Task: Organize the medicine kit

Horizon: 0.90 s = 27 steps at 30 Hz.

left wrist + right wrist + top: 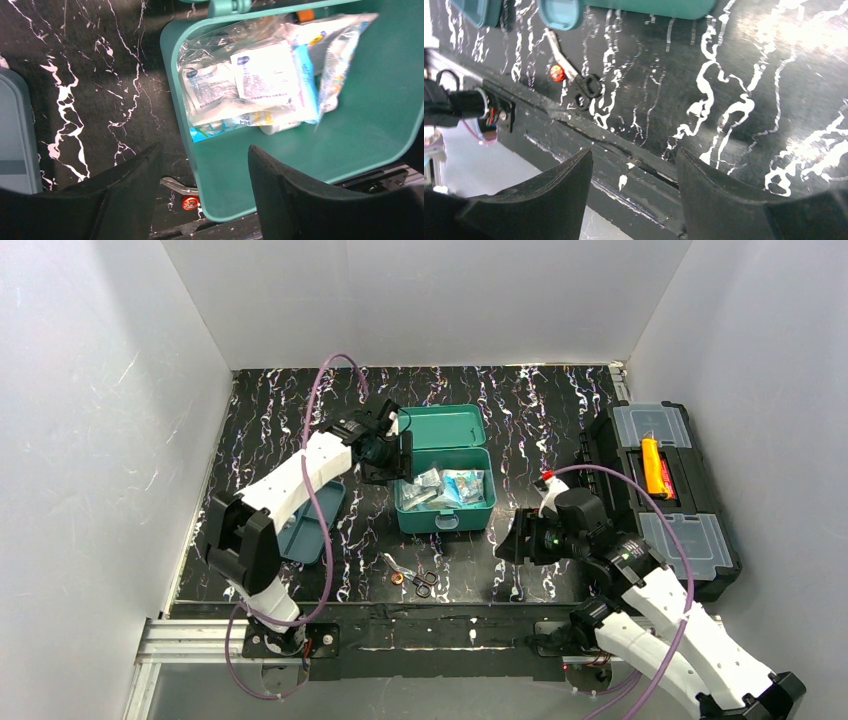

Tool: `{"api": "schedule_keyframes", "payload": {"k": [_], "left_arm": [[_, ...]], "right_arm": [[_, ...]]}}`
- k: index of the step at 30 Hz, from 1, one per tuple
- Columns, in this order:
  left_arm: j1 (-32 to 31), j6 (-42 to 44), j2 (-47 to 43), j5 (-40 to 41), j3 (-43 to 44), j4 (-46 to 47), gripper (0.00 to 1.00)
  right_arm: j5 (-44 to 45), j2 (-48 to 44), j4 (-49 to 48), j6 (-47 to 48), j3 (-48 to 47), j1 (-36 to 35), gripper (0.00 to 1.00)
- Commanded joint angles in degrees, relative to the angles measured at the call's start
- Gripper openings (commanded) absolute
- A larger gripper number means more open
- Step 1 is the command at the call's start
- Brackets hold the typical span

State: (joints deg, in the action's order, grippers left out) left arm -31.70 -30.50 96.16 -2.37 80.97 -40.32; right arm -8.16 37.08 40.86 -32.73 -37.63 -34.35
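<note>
**Open medicine kit (470, 515), nothing held**

From above: medicine kit in the middle of the counter (530, 420), lid (445, 428) tipped back, packets (440, 488) heaped inside. Left gripper (398, 458) at the kit's left wall, over the rim. Darker tray (312, 525) flat on the counter further left, apart from the kit. Scissors (415, 578) just in front of the kit (a small orange-red dot beside the blades). Right gripper (508, 540) raised over bare counter, off the kit's front right corner. Black toolbox (665, 490) at the right edge.

Left wrist: fingers (125, 200) spread and released, gripping nothing. Kit's wall below the gap, white and blue sachets piled toward one end.

Right wrist: fingers (724, 200) parted too, nothing between them. Marbled counter and its near edge beneath, scissors and the kit's latch (560, 12) up ahead.
</note>
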Motion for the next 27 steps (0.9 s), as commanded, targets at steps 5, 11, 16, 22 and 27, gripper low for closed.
{"api": "schedule_keyframes", "payload": {"k": [5, 11, 16, 22, 27], "left_arm": [[0.0, 3.6, -13.5, 0.5, -1.6, -0.9, 0.73], [0.0, 4.8, -22.9, 3.4, -6.5, -1.0, 0.82], [0.1, 6.4, -30.9, 3.0, -10.9, -1.1, 0.96], [0.1, 6.8, -40.9, 4.6, -17.1, -1.4, 0.98], [0.1, 6.8, -50.3, 9.9, -21.9, -1.6, 0.98]], "right_arm": [[-4.0, 3.1, -8.8, 5.5, -5.0, -7.6, 0.73], [0.8, 6.0, -13.6, 5.6, -5.9, -16.1, 0.77], [6.5, 13.1, -13.9, 6.1, -8.9, -23.3, 0.78], [13.7, 21.2, -16.1, 5.5, -13.2, -32.1, 0.8], [19.2, 31.0, -14.9, 4.9, -19.1, -38.6, 0.8]]}}
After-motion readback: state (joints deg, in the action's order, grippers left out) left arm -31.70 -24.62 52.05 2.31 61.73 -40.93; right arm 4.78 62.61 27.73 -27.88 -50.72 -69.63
